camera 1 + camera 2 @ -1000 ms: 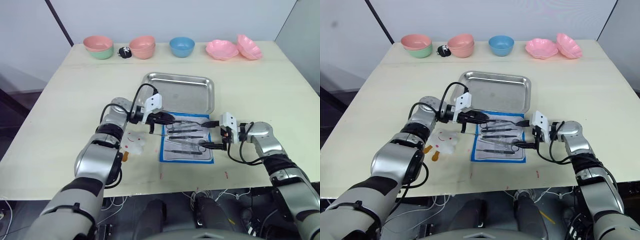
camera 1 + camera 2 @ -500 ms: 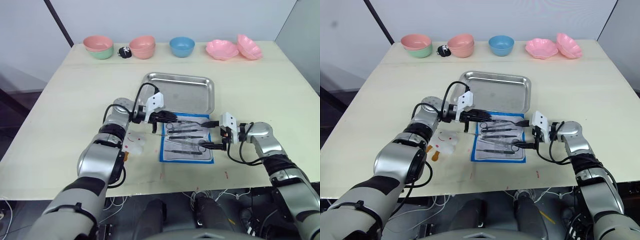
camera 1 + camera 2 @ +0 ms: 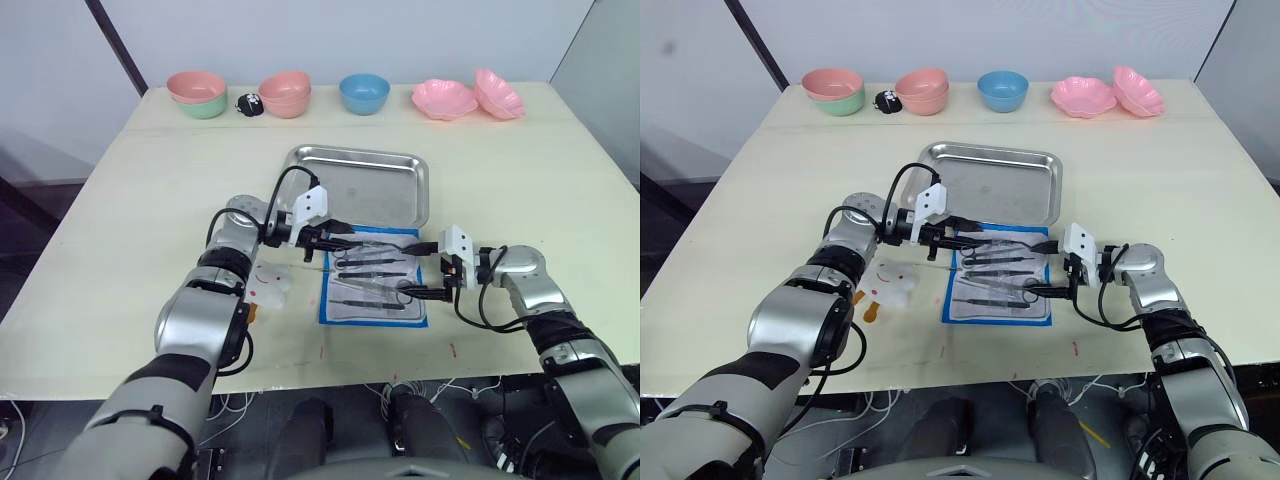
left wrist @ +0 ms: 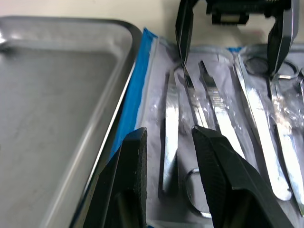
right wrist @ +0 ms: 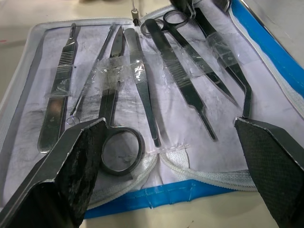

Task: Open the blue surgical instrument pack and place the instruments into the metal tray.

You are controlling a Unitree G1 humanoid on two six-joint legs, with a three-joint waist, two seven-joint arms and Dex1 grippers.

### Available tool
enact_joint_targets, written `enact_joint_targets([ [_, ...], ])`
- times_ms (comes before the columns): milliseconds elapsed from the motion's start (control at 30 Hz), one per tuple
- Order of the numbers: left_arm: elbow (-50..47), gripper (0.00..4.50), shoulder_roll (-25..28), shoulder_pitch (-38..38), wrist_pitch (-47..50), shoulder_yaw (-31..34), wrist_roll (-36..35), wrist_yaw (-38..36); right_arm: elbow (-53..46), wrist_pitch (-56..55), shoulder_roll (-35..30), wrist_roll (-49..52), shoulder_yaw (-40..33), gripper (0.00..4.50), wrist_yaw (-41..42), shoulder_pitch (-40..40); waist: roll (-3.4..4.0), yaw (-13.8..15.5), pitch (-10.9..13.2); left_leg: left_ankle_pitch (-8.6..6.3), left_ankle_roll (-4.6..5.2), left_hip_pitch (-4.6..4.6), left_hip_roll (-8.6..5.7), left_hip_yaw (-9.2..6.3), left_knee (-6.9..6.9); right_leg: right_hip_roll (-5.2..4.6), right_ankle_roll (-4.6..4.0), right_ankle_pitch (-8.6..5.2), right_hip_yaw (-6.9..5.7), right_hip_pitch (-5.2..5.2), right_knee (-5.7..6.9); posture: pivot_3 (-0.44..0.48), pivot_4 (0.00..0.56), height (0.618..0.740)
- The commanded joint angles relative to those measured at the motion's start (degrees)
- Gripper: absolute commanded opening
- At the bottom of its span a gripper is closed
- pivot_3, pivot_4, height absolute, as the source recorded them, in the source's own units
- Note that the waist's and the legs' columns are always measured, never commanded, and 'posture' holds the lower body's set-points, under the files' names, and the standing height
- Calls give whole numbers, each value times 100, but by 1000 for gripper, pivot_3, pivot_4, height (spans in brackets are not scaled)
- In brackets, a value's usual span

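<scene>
The blue surgical instrument pack [image 3: 372, 319] lies opened flat on the table, just in front of the metal tray [image 3: 360, 185]. Several silver instruments [image 5: 137, 80] lie in a row on its whitish inner face, held under clear bands. My left gripper [image 3: 342, 238] hovers open over the pack's corner nearest the tray. Seen from the left wrist, its fingers [image 4: 135, 156] straddle a slim silver tool [image 4: 170, 123] without closing on it. My right gripper [image 3: 420, 270] is spread wide open at the pack's right edge, with ring-handled scissors [image 5: 118, 99] lying before it.
Along the table's far edge stand a pink bowl on a green one [image 3: 197, 95], a pink bowl [image 3: 285, 93], a blue bowl [image 3: 363, 92] and two pink flower-shaped dishes [image 3: 445, 98]. A small white soft figure [image 3: 272, 285] lies left of the pack.
My left gripper has edged to the right, further over the pack's far-left corner. The right gripper and the pack have stayed where they were.
</scene>
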Motion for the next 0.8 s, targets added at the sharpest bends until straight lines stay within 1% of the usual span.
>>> enact_joint_targets([
  [33, 45, 1586, 22, -113, -56, -65, 158, 216, 238, 125, 8, -349, 288, 4500, -16, 301, 0, 0, 0, 0, 0, 0, 0, 0, 0, 0, 0, 0, 0, 0, 0, 0, 150, 740],
  [233, 146, 1586, -7, -136, -12, -234, 452, 598, 192, 148, 7, -349, 303, 4500, -16, 333, 0, 2, 0, 0, 0, 1, 0, 0, 0, 0, 0, 0, 0, 0, 0, 0, 150, 740],
  [367, 214, 1586, -20, -144, 79, -313, 572, 700, 183, 158, 10, -353, 308, 4500, -27, 341, -1, 3, -1, 0, 0, 1, 0, 0, 0, 0, 0, 0, 0, 1, 0, 0, 150, 740],
  [800, 308, 1586, -115, -140, 283, -540, 831, 416, 156, 196, 29, -354, 316, 4500, -41, 327, -1, 3, -4, 0, 0, 3, -1, 2, 0, 0, 0, 0, -2, 6, 0, 0, 150, 740],
])
